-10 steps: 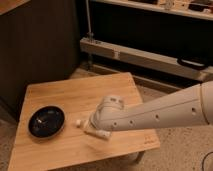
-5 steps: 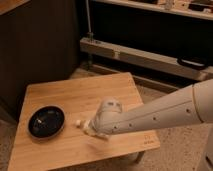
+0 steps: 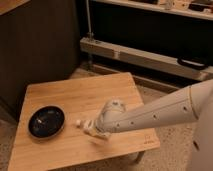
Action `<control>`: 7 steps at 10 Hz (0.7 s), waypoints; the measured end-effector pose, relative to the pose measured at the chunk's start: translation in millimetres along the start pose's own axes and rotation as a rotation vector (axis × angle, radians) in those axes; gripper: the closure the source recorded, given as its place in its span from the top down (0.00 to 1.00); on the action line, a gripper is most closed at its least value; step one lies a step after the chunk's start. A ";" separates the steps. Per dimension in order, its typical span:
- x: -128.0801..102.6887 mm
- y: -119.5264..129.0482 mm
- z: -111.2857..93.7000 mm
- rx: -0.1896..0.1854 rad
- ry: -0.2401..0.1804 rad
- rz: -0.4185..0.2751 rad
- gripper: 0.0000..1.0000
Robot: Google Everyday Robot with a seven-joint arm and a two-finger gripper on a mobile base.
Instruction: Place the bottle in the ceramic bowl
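Observation:
The black ceramic bowl (image 3: 46, 121) sits on the left part of the wooden table (image 3: 85, 92). Its inside shows faint light specks and holds nothing. The small cream bottle (image 3: 81, 123) is just right of the bowl, low over or on the tabletop, with its white end pointing toward the bowl. My gripper (image 3: 91, 128) reaches in from the right on the white arm (image 3: 155, 112) and sits right at the bottle, covering most of it. Whether it holds the bottle I cannot tell.
The low table's front edge and right corner (image 3: 150, 142) lie close under the arm. Behind the table runs a long pale beam (image 3: 145, 57) below dark shelving, and a dark cabinet wall (image 3: 35, 45) stands at the back left. Speckled floor surrounds the table.
The arm's wrist has dropped a little lower toward the tabletop. The bottle's white end stays at about the same spot beside the bowl.

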 end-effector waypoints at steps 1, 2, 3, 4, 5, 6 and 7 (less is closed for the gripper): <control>1.1 1.0 3.3 -0.007 -0.001 -0.001 0.65; 1.9 3.2 6.3 -0.015 -0.003 -0.004 0.65; 3.9 4.7 8.6 -0.021 -0.004 -0.005 0.65; 5.4 6.3 10.2 -0.025 -0.004 -0.003 0.65; 8.0 9.0 13.2 -0.032 -0.003 0.002 0.65; 9.5 10.1 15.3 -0.036 -0.001 0.005 0.65; 10.9 11.1 18.2 -0.040 0.001 0.007 0.65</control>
